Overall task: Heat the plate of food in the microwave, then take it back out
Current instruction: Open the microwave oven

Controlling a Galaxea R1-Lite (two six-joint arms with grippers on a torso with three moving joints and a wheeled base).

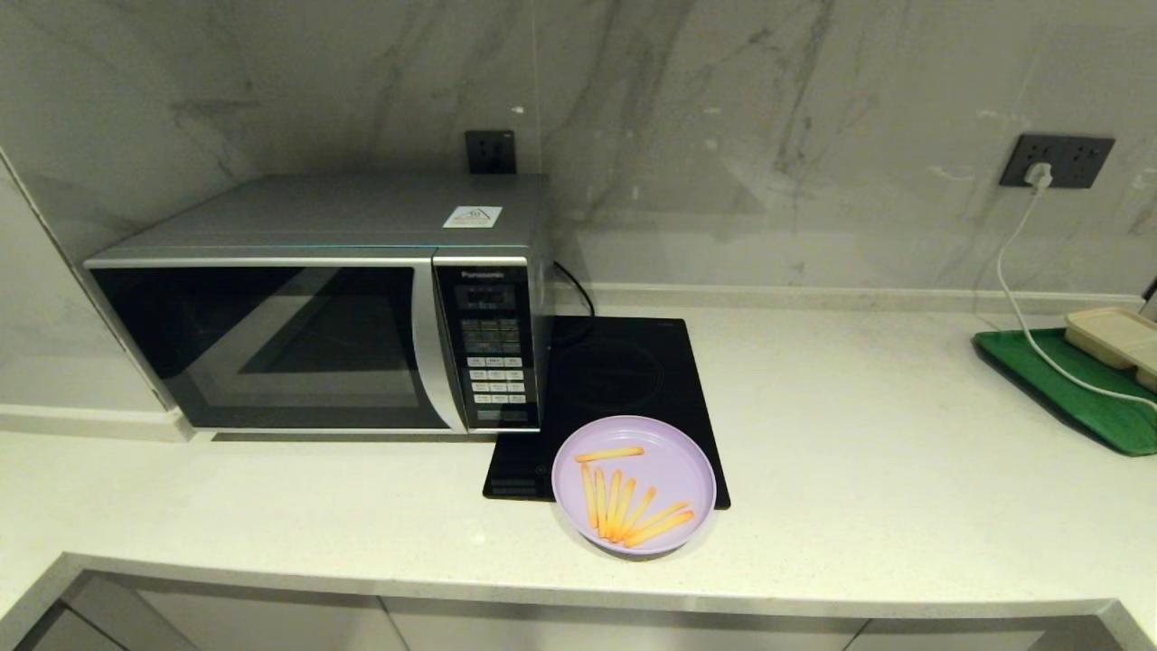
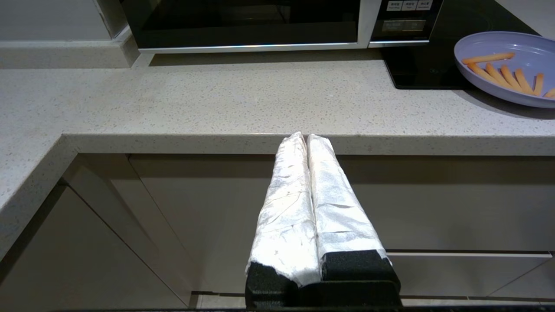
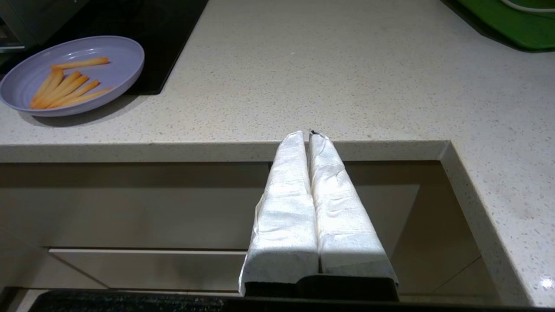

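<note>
The pale lilac plate of food [image 1: 634, 484] holds several orange-yellow fries and rests on the counter, partly over the front corner of the black hob. The plate [image 2: 507, 65] also shows in the left wrist view, and the plate [image 3: 71, 76] in the right wrist view. The silver Panasonic microwave [image 1: 316, 307] stands to its left with the dark glass door closed. My left gripper [image 2: 306, 137] is shut and empty, held up in front of the counter's front edge. My right gripper [image 3: 306, 135] is likewise shut and empty at the counter edge. Neither arm shows in the head view.
A flat black induction hob [image 1: 624, 389] lies right of the microwave. A green tray [image 1: 1076, 384] with a beige rectangular tray [image 1: 1116, 336] sits at the far right. A white cable [image 1: 1021, 298] runs from a wall socket. Cabinet fronts [image 2: 217, 216] stand below the counter.
</note>
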